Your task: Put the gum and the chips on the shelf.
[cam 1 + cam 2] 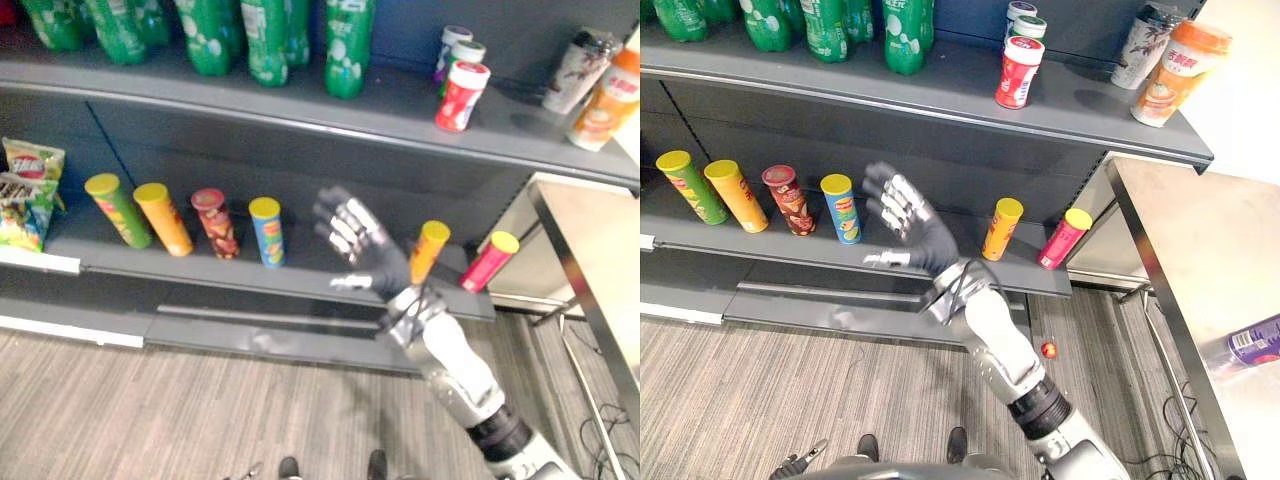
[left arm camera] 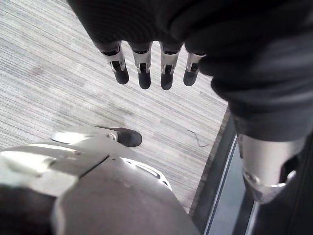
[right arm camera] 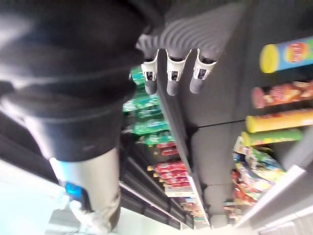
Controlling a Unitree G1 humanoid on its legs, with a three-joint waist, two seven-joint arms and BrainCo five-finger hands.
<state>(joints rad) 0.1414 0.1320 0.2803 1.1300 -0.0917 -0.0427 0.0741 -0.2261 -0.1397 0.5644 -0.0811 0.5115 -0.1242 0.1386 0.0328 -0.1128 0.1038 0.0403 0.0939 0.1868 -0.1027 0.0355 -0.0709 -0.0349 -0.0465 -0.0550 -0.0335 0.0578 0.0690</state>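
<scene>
Hovering right hand [image 1: 923, 243] — fingers [image 1: 894, 199] spread — between blue can [image 1: 843, 210] and orange can [image 1: 1001, 230]

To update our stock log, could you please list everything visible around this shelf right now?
Green bottles: several, green, upper shelf, left part.
Gum jars: three, red, green-lidded, purple-lidded, upper shelf, right of the bottles.
Orange bottle: one, upper shelf's right end.
Printed cup: one, white, beside it.
Chip tubes: six, green, orange, dark red, blue, orange, pink, lower shelf.
Snack bags: at least two, yellow-green, lower shelf's left end.
Purple bottle: one, on the steel table.
Ball: one, red, floor.
Right hand: open, raised before the lower shelf.
Left hand: fingers straight, above the floor.
</scene>
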